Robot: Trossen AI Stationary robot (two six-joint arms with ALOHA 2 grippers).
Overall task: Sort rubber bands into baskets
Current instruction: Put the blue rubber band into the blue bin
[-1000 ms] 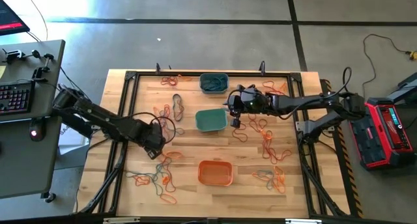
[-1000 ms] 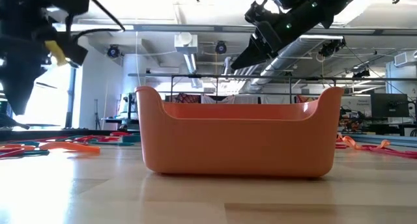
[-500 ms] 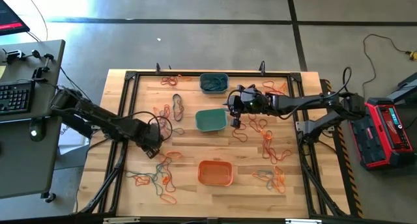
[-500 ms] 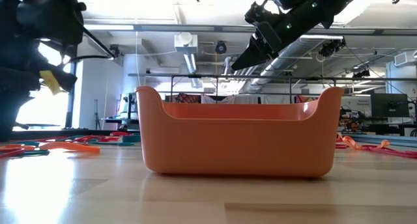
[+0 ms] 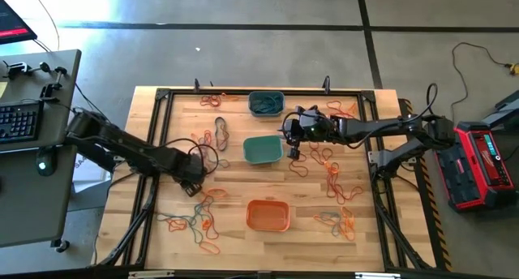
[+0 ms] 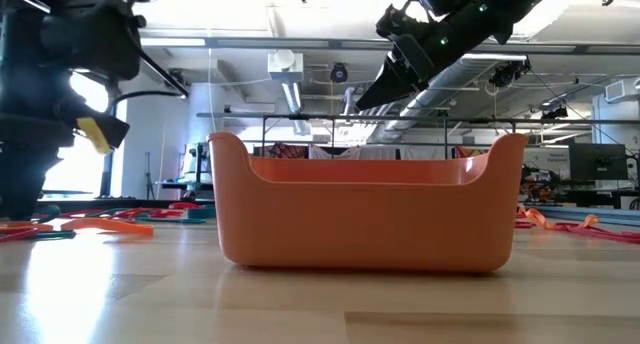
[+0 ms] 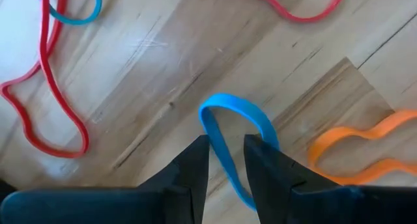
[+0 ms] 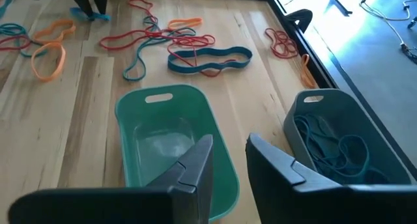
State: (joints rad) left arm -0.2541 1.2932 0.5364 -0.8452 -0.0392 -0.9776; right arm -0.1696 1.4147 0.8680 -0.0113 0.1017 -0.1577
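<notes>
Three baskets stand on the wooden table: grey-blue [image 5: 266, 102] at the far side with teal bands in it [image 8: 332, 142], teal-green [image 5: 263, 150] in the middle, orange [image 5: 268, 215] near the front. Rubber bands lie scattered in orange, red and blue-teal. My left gripper [image 5: 195, 184] is low over the table left of the orange basket. It is open, and its fingers stand on either side of one strand of a blue rubber band [image 7: 236, 116] lying flat. My right gripper [image 5: 290, 141] is open and empty, and hovers by the teal-green basket's right rim [image 8: 172, 142].
Band clusters lie at the front left [image 5: 195, 222], the right [image 5: 336, 178] and the far left [image 5: 212, 99]. A red band [image 7: 45, 113] and an orange band [image 7: 355, 146] lie beside the blue one. A black frame [image 5: 243, 91] edges the table.
My left gripper has gone down toward the table, onto the blue band. My right gripper has kept still above the teal-green basket.
</notes>
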